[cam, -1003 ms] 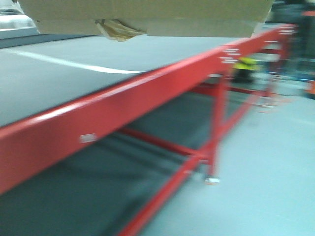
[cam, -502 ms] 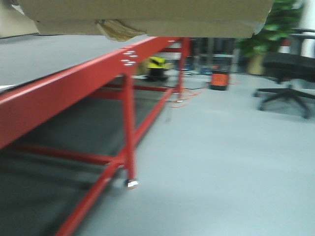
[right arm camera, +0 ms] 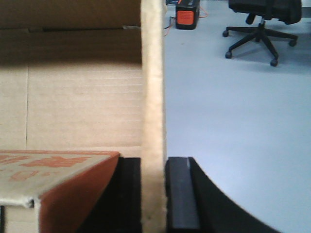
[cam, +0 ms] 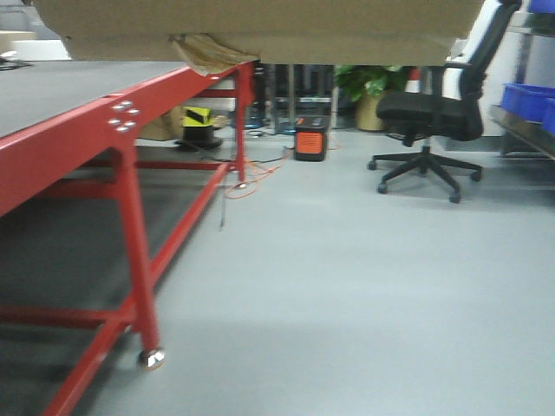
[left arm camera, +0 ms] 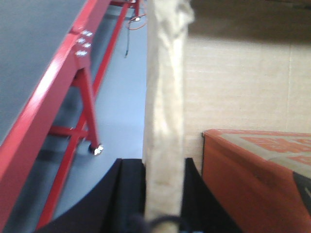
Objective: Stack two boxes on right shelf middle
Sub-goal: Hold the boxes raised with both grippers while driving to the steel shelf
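We're mid-carry: box (cam: 260, 17) is held up in the air, filling the top of the front view, with torn tape (cam: 208, 54) hanging off its underside. Left hand (left arm camera: 164, 189) is pinched tight on the left wall of the box, one finger inside and one outside. Right hand (right arm camera: 153, 194) has the same pinch on the right wall. Inside sits an orange-printed carton (left arm camera: 252, 165). We can't tell whether a second tan box is in the load. Red table (cam: 69, 139) is off to the left. Shelf (cam: 520, 130) only peeks in at the far right edge under a blue bin (cam: 525, 100), well apart from the box, and its middle tier isn't readable. Chair (cam: 429, 117) stands between us and it. The step in hand, as we judge it, is swinging the base round to the shelf. Do it well by keeping both pinches level and equally firm so the thin walls don't buckle. Turn slowly so the carton doesn't slide, give the chair room, and square up to the tier before reaching in.
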{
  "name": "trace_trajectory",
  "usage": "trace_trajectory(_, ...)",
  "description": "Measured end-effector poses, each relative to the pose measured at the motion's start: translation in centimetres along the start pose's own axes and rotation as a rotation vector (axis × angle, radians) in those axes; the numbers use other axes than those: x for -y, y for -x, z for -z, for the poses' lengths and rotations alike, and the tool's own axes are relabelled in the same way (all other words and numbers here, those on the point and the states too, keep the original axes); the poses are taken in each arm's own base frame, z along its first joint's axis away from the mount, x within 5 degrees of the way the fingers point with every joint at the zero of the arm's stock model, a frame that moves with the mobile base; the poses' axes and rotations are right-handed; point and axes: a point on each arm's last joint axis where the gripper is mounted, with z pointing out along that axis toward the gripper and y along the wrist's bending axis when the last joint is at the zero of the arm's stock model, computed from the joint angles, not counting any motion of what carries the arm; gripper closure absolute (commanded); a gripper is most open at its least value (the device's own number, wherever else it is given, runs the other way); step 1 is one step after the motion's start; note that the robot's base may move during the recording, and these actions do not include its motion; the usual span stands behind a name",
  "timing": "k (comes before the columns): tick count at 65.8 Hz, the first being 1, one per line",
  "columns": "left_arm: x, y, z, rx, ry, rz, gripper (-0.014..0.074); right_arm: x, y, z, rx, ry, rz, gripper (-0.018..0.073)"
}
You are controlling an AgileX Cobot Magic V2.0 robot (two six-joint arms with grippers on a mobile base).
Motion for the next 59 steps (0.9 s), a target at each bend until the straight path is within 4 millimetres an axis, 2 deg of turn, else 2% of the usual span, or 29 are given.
trace_trajectory(59,-0.01,0.01,0.00,0.001,0.001,-0.001,0.0708,0.00,0.00,0.00,0.000,0.000,0.000,0.0713)
